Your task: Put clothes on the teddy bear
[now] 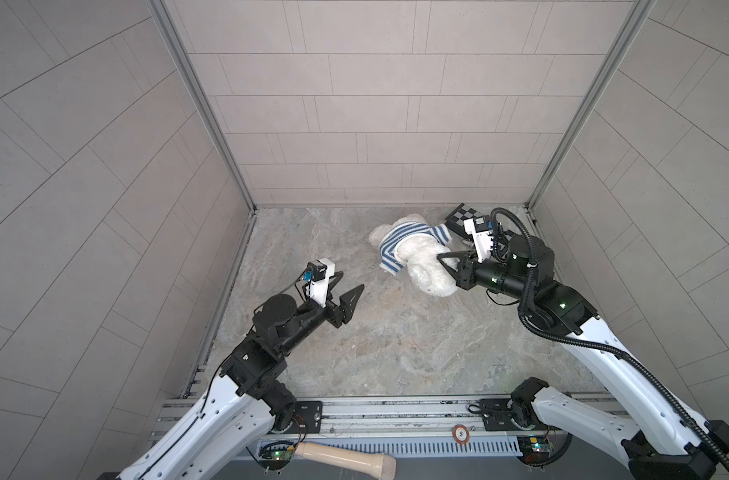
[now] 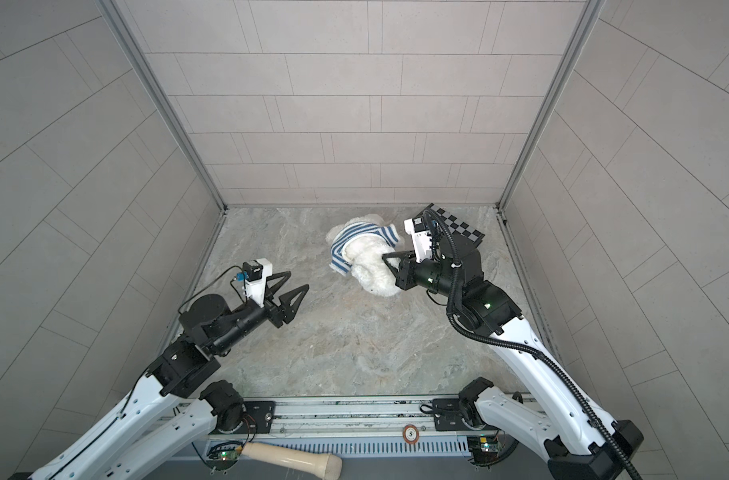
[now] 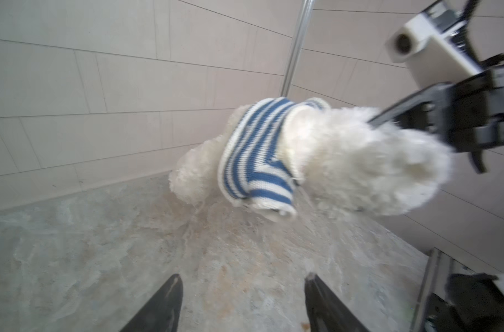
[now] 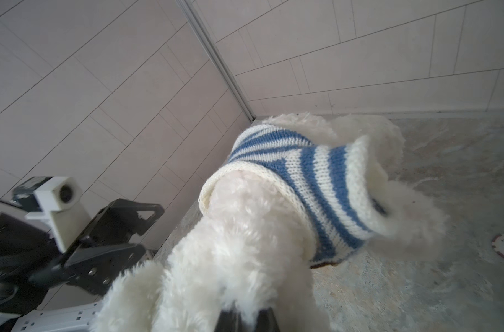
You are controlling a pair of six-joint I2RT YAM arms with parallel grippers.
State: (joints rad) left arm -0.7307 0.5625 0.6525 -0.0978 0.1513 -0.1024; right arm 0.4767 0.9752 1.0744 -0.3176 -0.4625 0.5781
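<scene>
The teddy bear (image 1: 423, 266) (image 2: 371, 270), fluffy and cream-white, lies toward the back right of the marble floor. A blue-and-white striped shirt (image 1: 400, 239) (image 2: 352, 237) is bunched around its upper body; its lower body and legs are bare. My right gripper (image 1: 439, 258) (image 4: 245, 316) is shut on the teddy bear's fur at its head end and holds that end raised. My left gripper (image 1: 350, 280) (image 3: 242, 277) is open and empty, well apart to the bear's left. The left wrist view shows the teddy bear (image 3: 360, 161) and the shirt (image 3: 253, 149) ahead of it. The bear's face is hidden.
A checkerboard card (image 1: 464, 216) lies in the back right corner behind my right wrist. Tiled walls enclose the floor on three sides. A poker chip (image 1: 461, 433) and a cream handle-shaped object (image 1: 346, 459) sit on the front rail.
</scene>
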